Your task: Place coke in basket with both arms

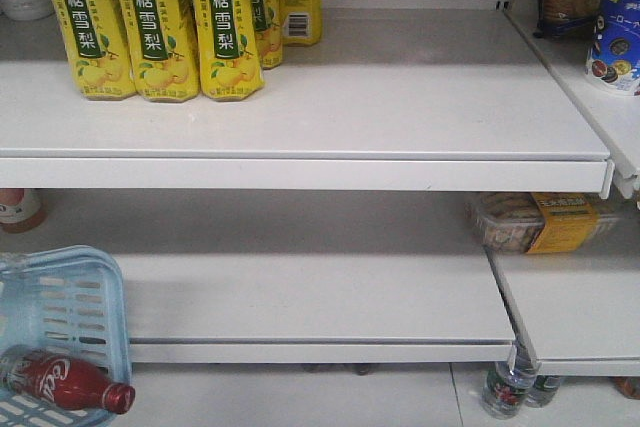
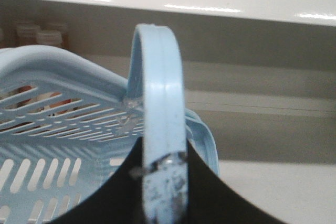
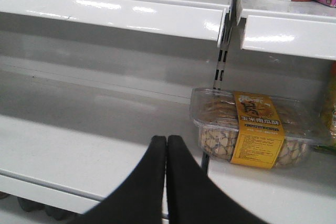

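Observation:
The light blue basket (image 1: 70, 302) hangs at the lower left of the front view, in front of the lower shelf. The coke (image 1: 65, 382) lies on its side inside it, red cap pointing right. Neither arm shows in the front view. In the left wrist view my left gripper (image 2: 164, 153) is shut on the basket's loop handle (image 2: 160, 87), with the slotted basket (image 2: 63, 129) to its left. My right gripper (image 3: 166, 139) is shut with nothing in it, over the front of the lower shelf (image 3: 79, 150), left of a cookie box.
Yellow pear-drink bottles (image 1: 160, 27) stand on the upper shelf. A clear cookie box with a yellow label (image 1: 540, 222) (image 3: 252, 129) sits on the right lower shelf beside the slotted shelf upright (image 3: 223, 51). Bottles (image 1: 505, 392) stand under the lower shelf at right.

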Tool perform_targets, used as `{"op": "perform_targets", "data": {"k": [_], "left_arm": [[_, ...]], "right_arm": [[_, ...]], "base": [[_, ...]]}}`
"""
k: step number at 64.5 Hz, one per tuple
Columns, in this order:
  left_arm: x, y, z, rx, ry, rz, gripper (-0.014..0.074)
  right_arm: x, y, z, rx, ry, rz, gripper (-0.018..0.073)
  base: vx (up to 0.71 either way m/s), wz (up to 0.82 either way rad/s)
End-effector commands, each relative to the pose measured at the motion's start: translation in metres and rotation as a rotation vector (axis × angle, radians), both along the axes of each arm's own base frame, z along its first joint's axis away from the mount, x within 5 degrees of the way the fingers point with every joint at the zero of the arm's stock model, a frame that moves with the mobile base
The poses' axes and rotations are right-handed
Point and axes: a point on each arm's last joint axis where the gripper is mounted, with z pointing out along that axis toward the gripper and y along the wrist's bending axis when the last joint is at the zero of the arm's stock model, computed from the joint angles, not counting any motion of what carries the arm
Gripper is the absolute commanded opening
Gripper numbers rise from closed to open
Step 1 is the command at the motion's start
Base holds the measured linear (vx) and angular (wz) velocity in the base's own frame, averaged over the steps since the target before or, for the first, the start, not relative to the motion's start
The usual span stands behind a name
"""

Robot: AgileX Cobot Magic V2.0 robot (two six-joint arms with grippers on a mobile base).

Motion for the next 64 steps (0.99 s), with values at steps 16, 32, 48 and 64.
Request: {"op": "perform_targets", "data": {"k": [16, 32, 48, 64], "left_arm": [[-0.0062, 0.0017, 0.0128, 0.028, -0.179, 0.039, -0.0006], [-0.0062, 0.0025, 0.0127, 0.056, -0.177, 0.048, -0.0006], [-0.0062, 0.0025, 0.0127, 0.066, -0.177, 0.049, -0.0006], [-0.0062, 0.0025, 0.0127, 0.068, -0.177, 0.049, -0.0006]], "right_arm": [[-0.0003, 0.0003, 0.0151, 0.01, -0.087, 0.003, -0.001], [-0.0003, 0.0003, 0.0151, 0.01, -0.087, 0.003, -0.001], [-0.0003, 0.0003, 0.0151, 0.01, -0.087, 0.003, -0.001], [-0.0003, 0.0003, 0.0151, 0.01, -0.087, 0.003, -0.001]], "base": [[0.0, 0.0], [0.0, 0.0], [0.0, 0.0], [0.0, 0.0]]}}
